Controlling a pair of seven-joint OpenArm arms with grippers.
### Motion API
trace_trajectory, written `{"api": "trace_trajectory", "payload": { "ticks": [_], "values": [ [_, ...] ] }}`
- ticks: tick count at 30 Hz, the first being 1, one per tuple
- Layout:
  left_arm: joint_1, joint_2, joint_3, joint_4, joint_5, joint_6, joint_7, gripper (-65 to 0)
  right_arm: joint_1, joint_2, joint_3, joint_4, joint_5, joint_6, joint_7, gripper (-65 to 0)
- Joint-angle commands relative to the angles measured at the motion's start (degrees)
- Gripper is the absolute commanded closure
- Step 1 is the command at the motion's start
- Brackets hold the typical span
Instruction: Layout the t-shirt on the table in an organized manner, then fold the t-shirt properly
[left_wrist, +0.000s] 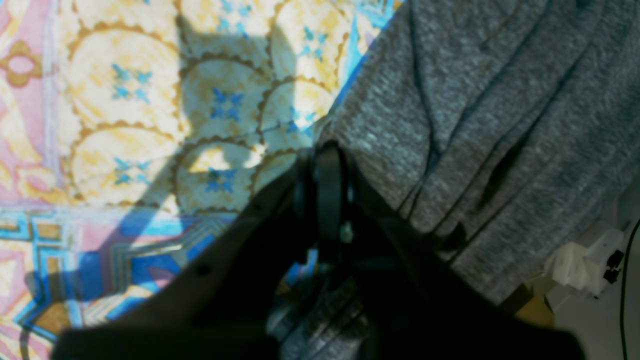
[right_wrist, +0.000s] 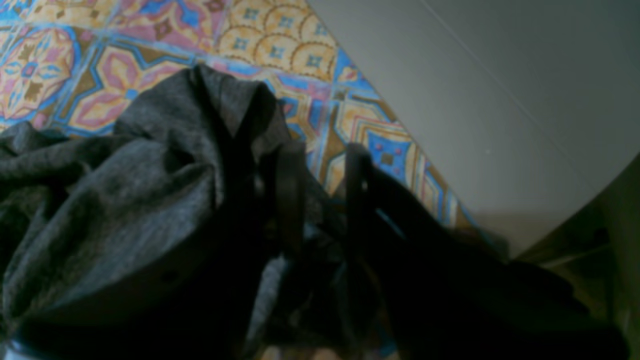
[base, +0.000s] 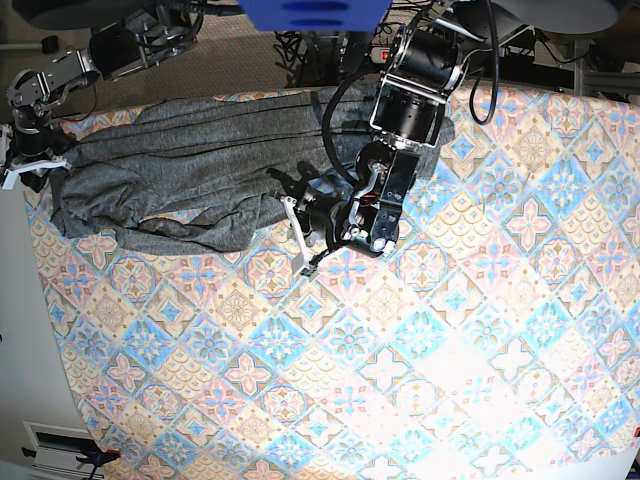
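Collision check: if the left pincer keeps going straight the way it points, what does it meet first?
Probably the t-shirt edge, right at the tip of the left pincer; the table lies just beyond. Depth is unclear.

A: What sort of place is this?
B: Lab or robotics test room, not a home. Two black arms are mounted at the table's far edge, with black cable bundles heaped behind them.
A: The floral patchwork cloth looks domestic though.
B: Only the cover. Plain grey floor beside it, white hardware with a cable at the edge, blue fixture overhead.
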Motion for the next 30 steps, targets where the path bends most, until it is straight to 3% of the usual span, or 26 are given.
{"api": "trace_trajectory", "payload": {
  "ticks": [1,7,16,20,26,30],
  "values": [
    [0.60,0.47,0.35,-0.32,-0.59,-0.19,3.13,0.0,0.56,1.14,0.00,1.27,1.15,0.12,1.47,-13.4],
    [0.25,0.65,0.17,0.47,-0.77,-0.19,2.69,0.0,0.56,1.14,0.00,1.27,1.15,0.12,1.47,-13.4],
    [-2.57,1.51,-0.88,12.95,-0.77,-0.01,3.13,0.0,0.56,1.14,0.00,1.27,1.15,0.12,1.47,-13.4],
    [-4.94,1.51,-3.43,16.47,-0.95,2.18,3.13,0.0,0.56,1.14,0.00,1.27,1.15,0.12,1.47,-13.4],
    [-5.47,1.51,-3.61,28.95,-12.02,2.54,12.62,0.0,0.56,1.14,0.18,1.27,1.15,0.12,1.47,-13.4],
    [-3.71,1.51,-3.69,36.34,-15.98,2.54,13.37,0.0,0.56,1.14,0.18,1.27,1.15,0.12,1.47,-13.4]
  ]
}}
